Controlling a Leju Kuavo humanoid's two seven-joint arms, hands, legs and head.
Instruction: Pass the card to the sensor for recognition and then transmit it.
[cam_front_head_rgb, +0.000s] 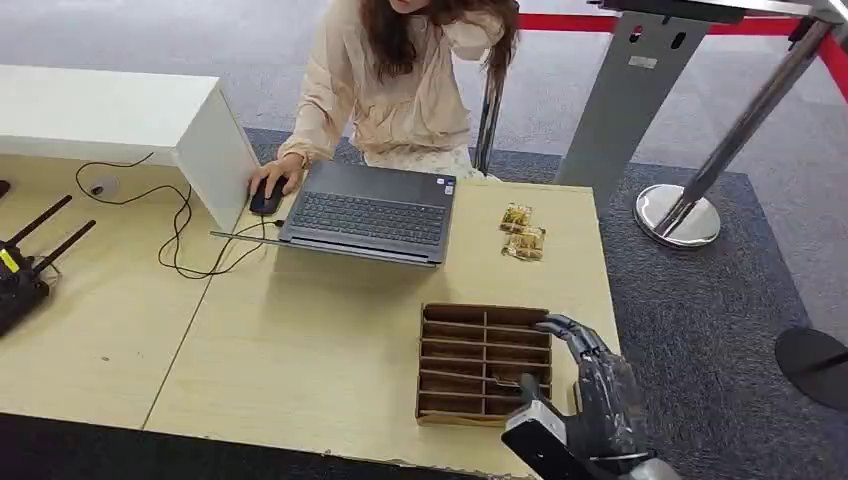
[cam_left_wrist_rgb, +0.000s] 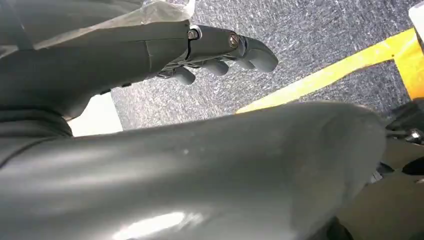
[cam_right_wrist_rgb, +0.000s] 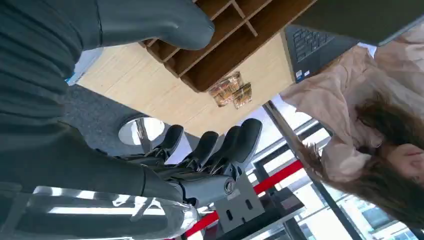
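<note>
My right hand (cam_front_head_rgb: 592, 385) hovers over the right end of the brown divided tray (cam_front_head_rgb: 470, 345) near the table's front right corner. Its fingers (cam_right_wrist_rgb: 220, 145) are stretched out and apart, and the thumb (cam_right_wrist_rgb: 165, 22) reaches over the tray's compartments (cam_right_wrist_rgb: 220, 30). A pale blue-white flat edge (cam_right_wrist_rgb: 84, 62) shows beside the thumb's base; I cannot tell whether it is the card. My left hand (cam_left_wrist_rgb: 220, 50) hangs over grey carpet, fingers loosely bent, nothing in it.
A person (cam_front_head_rgb: 410, 80) sits across the table at a laptop (cam_front_head_rgb: 370, 212), one hand on a mouse (cam_front_head_rgb: 266, 196). Two snack packets (cam_front_head_rgb: 522, 232) lie beyond the tray. A white box (cam_front_head_rgb: 215, 150), cables and a black antenna device (cam_front_head_rgb: 20, 275) stand left. A stanchion base (cam_front_head_rgb: 678, 215) stands right.
</note>
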